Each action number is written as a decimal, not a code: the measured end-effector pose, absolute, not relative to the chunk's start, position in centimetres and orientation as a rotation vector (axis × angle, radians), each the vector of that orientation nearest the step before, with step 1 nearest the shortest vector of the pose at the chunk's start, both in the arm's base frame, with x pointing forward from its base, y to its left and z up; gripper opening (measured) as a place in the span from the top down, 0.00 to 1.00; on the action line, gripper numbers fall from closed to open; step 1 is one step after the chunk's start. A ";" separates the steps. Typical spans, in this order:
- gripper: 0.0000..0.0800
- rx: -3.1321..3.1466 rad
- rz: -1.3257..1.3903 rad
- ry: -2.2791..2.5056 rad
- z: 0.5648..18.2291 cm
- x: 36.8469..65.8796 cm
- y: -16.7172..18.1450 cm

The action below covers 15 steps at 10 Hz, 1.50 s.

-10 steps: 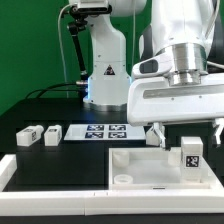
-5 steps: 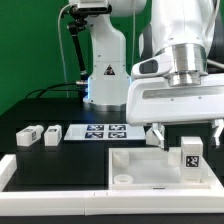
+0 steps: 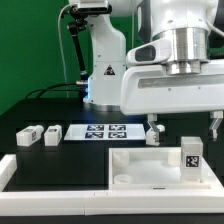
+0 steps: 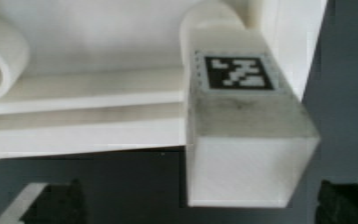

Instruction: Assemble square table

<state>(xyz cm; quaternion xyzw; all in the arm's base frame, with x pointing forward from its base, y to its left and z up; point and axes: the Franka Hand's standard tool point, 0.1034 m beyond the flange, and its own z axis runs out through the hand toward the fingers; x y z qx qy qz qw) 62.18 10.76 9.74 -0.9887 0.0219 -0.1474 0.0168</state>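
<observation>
At the exterior view's left we see a first loose leg point(image 3: 28, 136) and a second loose leg point(image 3: 52, 135) lying just beside the marker board point(image 3: 105, 131). Further right lies the square top point(image 3: 135, 165), with an upright leg point(image 3: 191, 154) standing on it toward the exterior view's right. Above that leg the gripper point(image 3: 184, 128) has risen since a second ago, jaws wide and empty. We judge this leg released, though not surely seated.
</observation>
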 end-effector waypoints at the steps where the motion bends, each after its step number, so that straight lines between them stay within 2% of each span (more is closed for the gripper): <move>1: 0.19 -3.091 -0.318 0.074 9.6 61.7 10.6; 2: 0.19 -3.094 -0.255 0.080 9.8 61.9 10.6; 5: 0.19 -3.104 0.237 0.074 9.2 60.6 9.2; 7: 0.19 -3.096 0.475 0.060 8.5 61.9 8.8; 9: 0.19 -3.097 0.472 0.081 8.5 62.2 9.0; 13: 0.19 -3.096 0.346 0.170 8.4 63.6 12.3; 15: 0.19 -3.095 0.348 0.175 8.4 63.6 11.9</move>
